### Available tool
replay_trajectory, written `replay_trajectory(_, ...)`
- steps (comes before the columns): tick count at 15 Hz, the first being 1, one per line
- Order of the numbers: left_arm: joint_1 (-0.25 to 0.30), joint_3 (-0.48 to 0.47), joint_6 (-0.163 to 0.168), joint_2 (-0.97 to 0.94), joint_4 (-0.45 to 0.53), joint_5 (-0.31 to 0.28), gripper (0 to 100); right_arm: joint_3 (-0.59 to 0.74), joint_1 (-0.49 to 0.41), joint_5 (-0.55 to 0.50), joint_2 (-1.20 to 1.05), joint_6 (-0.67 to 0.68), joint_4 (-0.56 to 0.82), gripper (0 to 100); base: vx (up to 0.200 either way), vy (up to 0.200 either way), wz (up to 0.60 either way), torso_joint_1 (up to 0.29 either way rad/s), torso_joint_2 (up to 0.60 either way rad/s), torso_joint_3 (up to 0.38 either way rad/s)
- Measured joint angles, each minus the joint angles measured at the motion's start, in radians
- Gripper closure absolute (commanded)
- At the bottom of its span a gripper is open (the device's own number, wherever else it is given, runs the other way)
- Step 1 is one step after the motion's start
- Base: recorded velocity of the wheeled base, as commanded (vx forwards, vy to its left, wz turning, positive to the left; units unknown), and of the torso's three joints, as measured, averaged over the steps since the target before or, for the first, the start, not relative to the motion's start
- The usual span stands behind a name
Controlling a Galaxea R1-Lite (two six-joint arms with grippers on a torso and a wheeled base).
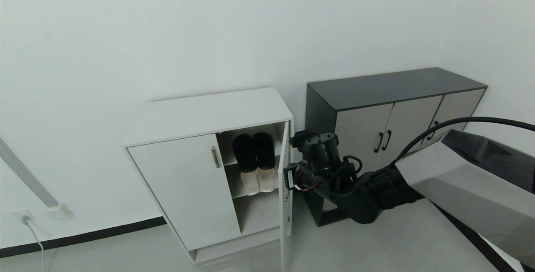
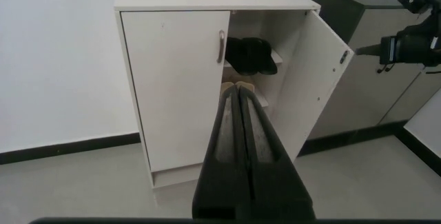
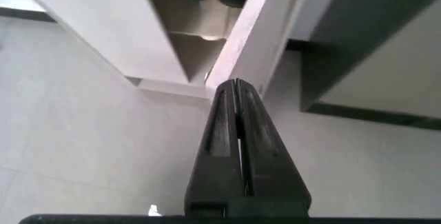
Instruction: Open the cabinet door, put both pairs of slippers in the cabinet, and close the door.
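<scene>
The white cabinet [image 1: 209, 113] stands against the wall with its right door [image 1: 285, 180] swung open toward me and its left door [image 1: 184, 188] closed. Inside, a black pair of slippers [image 1: 254, 151] lies on the upper shelf and a cream pair [image 1: 258, 180] on the shelf below. My right gripper [image 3: 236, 86] is shut with nothing in it, its tip at the outer face of the open door [image 3: 251, 38], close to the door's free edge. My left gripper [image 2: 238, 89] is shut and holds nothing, hanging back in front of the cabinet.
A grey cabinet with a dark top [image 1: 393, 88] stands just right of the open door, close behind my right arm. A wall socket with a cable [image 1: 24, 217] sits low at the left. Open floor lies in front of both cabinets.
</scene>
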Motion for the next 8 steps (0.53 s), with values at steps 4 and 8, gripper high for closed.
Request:
replay_trajectory(4,0.0,0.0,0.0,0.0,0.0,0.0,100,0.086,0.028,0.035,-0.111,-0.072,-0.037,100,0.0,0.0,0.0,0.0,0.0,0.0)
replay_trajectory(8,0.0,0.0,0.0,0.0,0.0,0.0,100,0.123,0.019,0.035,-0.151,-0.09,-0.074,100,0.0,0.0,0.15,0.001,0.0,-0.001)
